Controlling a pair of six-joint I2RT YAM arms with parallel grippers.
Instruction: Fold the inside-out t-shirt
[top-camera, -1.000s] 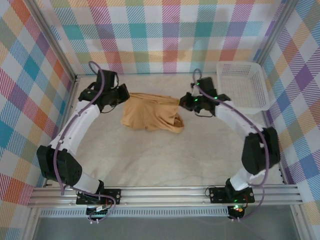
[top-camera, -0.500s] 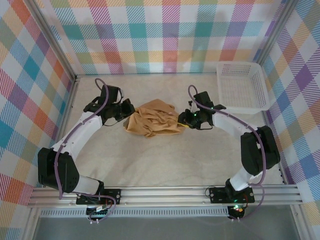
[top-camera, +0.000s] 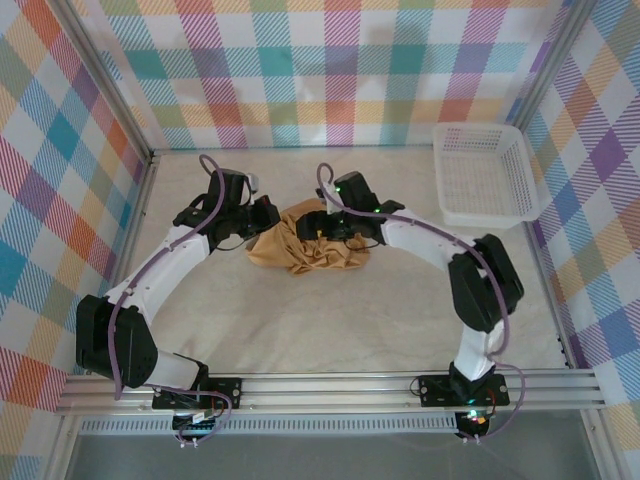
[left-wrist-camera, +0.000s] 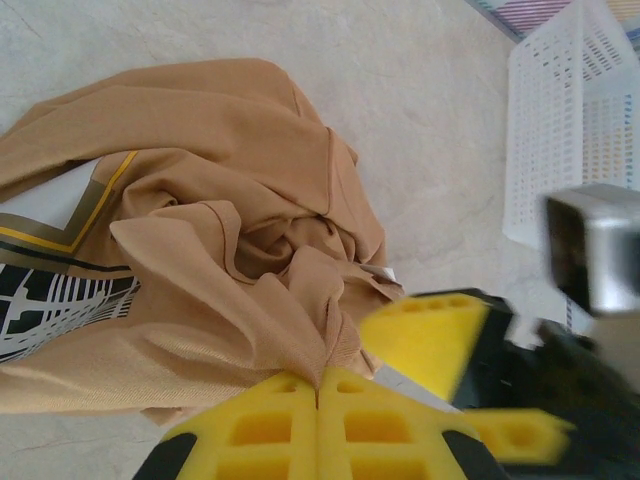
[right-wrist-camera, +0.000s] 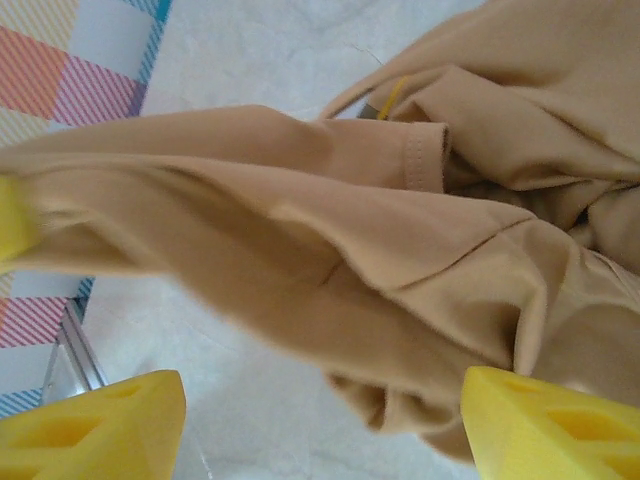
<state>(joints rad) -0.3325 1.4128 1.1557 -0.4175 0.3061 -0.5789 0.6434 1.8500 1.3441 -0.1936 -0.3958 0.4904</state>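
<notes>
Left jaws pinching the inside-out t-shirt (top-camera: 300, 245), right jaws spread.
Left jaws are pressed together on a fold at the shirt's left edge. Right jaws stand wide apart, tan cloth bunched just ahead of their yellow pads (right-wrist-camera: 100, 420). The shirt lies crumpled on the worktop (top-camera: 330, 310), far-centre, between both arms, printed patch (left-wrist-camera: 50, 290) showing. White mesh basket (top-camera: 520, 165) well apart, far right.

The bunched inside-out t-shirt (top-camera: 300, 240) is filling the whole gap between the left gripper (top-camera: 267, 217) and the right gripper (top-camera: 318, 223) (their fingers are crowding close together). Behind both grippers, toward the bases, bare table (top-camera: 330, 310) is lying open. The white basket (top-camera: 480, 178) is standing well out past the right gripper's outer side.
</notes>
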